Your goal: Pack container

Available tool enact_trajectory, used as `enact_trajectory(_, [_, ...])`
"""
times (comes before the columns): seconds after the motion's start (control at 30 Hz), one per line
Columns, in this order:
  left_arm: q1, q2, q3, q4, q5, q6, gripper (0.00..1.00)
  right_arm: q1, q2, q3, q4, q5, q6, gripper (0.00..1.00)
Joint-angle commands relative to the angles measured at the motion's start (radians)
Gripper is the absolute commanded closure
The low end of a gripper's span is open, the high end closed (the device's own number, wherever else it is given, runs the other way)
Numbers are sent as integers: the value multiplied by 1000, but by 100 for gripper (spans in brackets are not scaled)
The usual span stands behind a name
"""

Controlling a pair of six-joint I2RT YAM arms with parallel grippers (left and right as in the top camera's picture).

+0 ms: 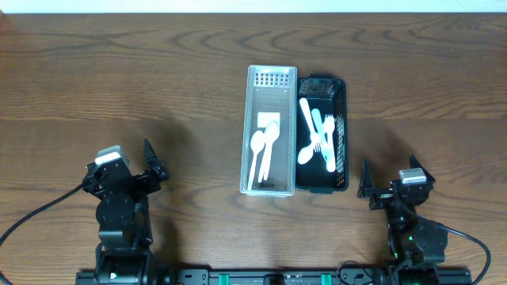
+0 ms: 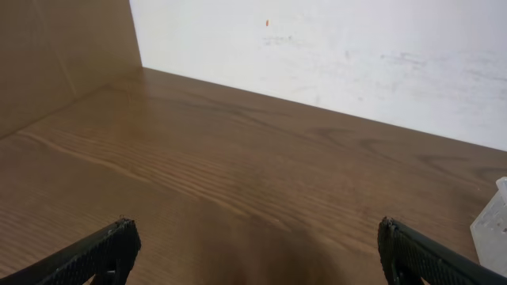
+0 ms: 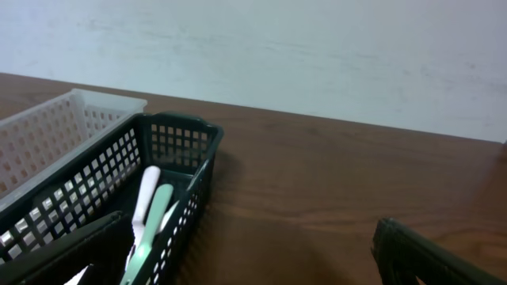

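A clear white plastic bin [image 1: 247,119] stands upright at the table's middle with two white spoons [image 1: 264,146] in it. A black mesh basket [image 1: 342,127] touches its right side and holds several white and pale green plastic utensils [image 1: 315,138]. My left gripper [image 1: 152,162] is open and empty at the front left, well away from both. My right gripper [image 1: 390,178] is open and empty just right of the basket's front corner. The right wrist view shows the basket [image 3: 178,146], the utensil handles [image 3: 146,218] and the white bin [image 3: 47,131]. The left wrist view shows open fingers [image 2: 253,249] over bare wood.
The wooden table [image 1: 119,79] runs to a white wall at the back. The clear bin's corner [image 2: 493,229] shows at the right edge of the left wrist view. A cable trails from each wrist out to the side.
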Motion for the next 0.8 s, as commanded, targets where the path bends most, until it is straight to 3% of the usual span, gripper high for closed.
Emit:
enact_trajectory(0.0, [-4, -7, 7, 5, -9, 13, 2, 10, -7, -2, -8, 7, 23, 1])
enact_trajectory(0.77, [-4, -7, 7, 5, -9, 13, 2, 10, -7, -2, -5, 4, 31, 1])
